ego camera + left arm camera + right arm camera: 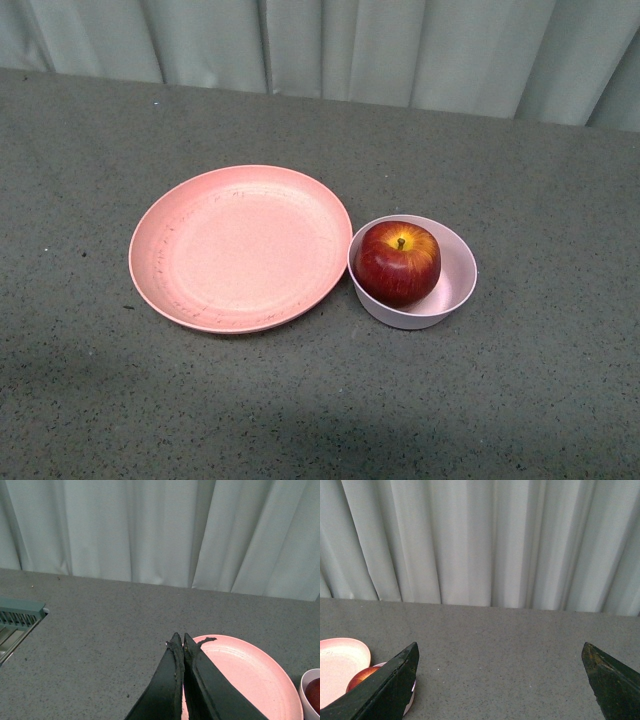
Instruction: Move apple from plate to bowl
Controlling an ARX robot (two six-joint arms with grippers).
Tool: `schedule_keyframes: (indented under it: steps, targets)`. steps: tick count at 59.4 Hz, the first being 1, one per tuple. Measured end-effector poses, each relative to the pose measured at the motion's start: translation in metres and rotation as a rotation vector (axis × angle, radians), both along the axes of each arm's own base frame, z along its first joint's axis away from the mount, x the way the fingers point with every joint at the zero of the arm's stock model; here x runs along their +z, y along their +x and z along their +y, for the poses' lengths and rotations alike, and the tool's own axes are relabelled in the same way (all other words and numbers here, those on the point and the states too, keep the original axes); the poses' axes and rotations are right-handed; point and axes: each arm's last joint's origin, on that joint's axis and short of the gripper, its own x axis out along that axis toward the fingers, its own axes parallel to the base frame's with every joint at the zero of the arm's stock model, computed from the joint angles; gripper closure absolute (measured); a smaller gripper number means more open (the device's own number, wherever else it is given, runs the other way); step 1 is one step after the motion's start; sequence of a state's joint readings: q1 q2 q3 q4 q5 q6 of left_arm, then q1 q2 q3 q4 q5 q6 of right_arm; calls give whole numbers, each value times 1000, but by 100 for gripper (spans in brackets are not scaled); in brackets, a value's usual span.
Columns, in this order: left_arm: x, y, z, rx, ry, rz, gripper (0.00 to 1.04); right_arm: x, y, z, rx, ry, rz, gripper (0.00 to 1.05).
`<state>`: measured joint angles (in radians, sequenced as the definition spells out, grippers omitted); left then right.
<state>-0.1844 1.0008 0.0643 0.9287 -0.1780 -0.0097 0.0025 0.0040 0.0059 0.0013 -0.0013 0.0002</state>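
Grey speckled tabletop (pixel 520 400) runs back to pale curtains (pixel 400 50). On it, the apple (pixel 398 262) sits inside the bowl (pixel 455 290), stem up, so the transfer looks complete; nothing seems left but keeping clear. Just left of the bowl, rims almost touching, the plate (pixel 240 248) holds nothing. Away from both dishes, the left gripper (pixel 179 641) has its fingers pressed together, while the right gripper (pixel 500 650) is spread wide and empty.
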Motion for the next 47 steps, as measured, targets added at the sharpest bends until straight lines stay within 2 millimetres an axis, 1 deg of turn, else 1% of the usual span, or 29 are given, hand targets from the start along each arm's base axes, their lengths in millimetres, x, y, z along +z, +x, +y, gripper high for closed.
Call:
schedule_keyframes:
  steps: [9,17,20,26,43,44,47]
  targets:
    - [-1,-12,8,2,2,9,101,0,0,0,0,0,0,9]
    - [1,-21,14,2,1,0,101,0,0,0,0,0,0,9]
    - [3,-23,18,-24,1,-4,101,0,0,0,0,0,0,9]
    - [6,-28,25,11,0,-16,101,0,0,0,0,0,0,9]
    - [9,-39,25,6,1,-26,101,0,0,0,0,0,0,9]
    - [10,-43,25,6,1,-28,101,0,0,0,0,0,0,9]
    - [10,-45,25,6,1,-29,101,0,0,0,0,0,0,9]
